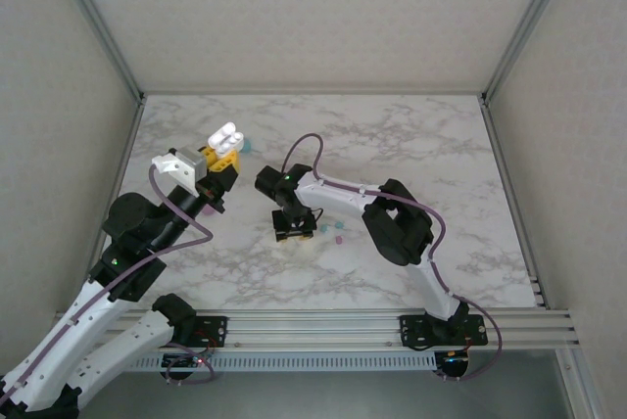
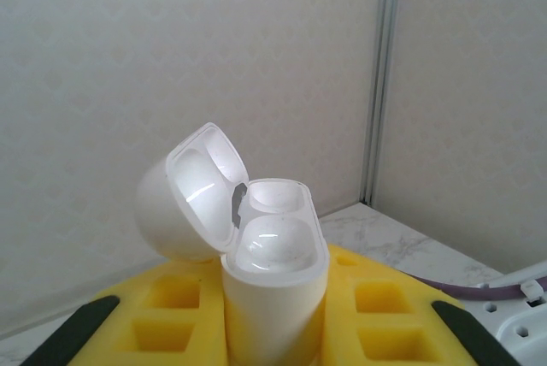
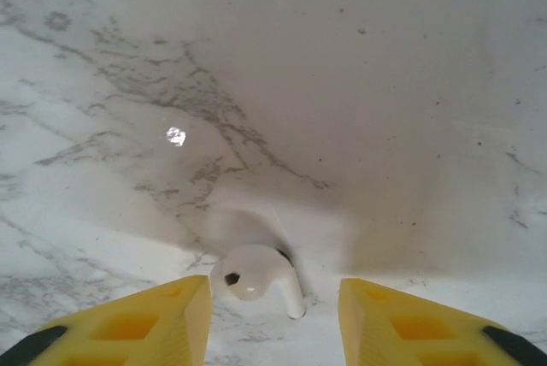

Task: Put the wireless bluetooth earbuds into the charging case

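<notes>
Straddling a whitish earbud (image 3: 252, 274) that lies on the marble counter (image 1: 411, 145), the right tool (image 3: 273, 291) is seen released. Its yellow fingers are parted with the bud between them, close against one finger and apart from the other. The charging case (image 2: 273, 272) is clenched in the left tool (image 1: 217, 164) and raised above the far left part of the counter, with the lid swung back and both sockets bare.

Several faults can be expected from here. Because the bud sits off-centre, it may be nudged and spun aside when the fingers are closed, or pinched by the stem alone and dropped on the way up. A smooth, rounded shell is easily squeezed out from flat pads. If the bud is carried at a wrong angle, it may be pressed against the socket rim, and the case could be twisted in the left tool's grip.
</notes>
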### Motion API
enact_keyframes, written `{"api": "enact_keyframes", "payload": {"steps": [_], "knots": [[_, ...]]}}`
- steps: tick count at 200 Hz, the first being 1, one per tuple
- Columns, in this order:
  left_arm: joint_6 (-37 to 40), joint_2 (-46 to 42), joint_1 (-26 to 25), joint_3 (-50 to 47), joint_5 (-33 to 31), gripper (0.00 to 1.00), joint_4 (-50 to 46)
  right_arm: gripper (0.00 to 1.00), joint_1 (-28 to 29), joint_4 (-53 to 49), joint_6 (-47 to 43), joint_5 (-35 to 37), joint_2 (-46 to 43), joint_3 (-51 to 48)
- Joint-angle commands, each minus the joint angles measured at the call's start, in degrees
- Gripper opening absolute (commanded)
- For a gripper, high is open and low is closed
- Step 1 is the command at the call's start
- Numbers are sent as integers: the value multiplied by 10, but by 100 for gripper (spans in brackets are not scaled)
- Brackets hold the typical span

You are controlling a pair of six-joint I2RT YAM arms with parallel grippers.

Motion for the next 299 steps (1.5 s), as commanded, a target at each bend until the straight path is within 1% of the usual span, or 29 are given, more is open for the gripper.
{"api": "enact_keyframes", "payload": {"steps": [1, 39, 72, 111, 132, 176, 249, 299], "knots": [[4, -4, 5, -6, 12, 13, 10, 47, 13, -30, -43, 17, 24, 39], [4, 1, 5, -6, 11, 13, 10, 50, 14, -53, -129, 26, 45, 67], [3, 9, 4, -3, 12, 13, 14, 50, 14, -70, -196, 26, 62, 87], [0, 18, 5, -1, 15, 14, 17, 46, 20, -74, -240, 2, 70, 96], [-3, 20, 5, 0, 15, 14, 20, 44, 27, -75, -246, 18, 73, 96], [-4, 23, 4, 3, 17, 14, 16, 43, 28, -91, -238, 58, 89, 107], [-5, 27, 5, 3, 17, 14, 19, 37, 28, -82, -219, 71, 90, 114], [-7, 32, 5, 5, 19, 13, 18, 37, 28, -92, -221, 79, 106, 128]]}}
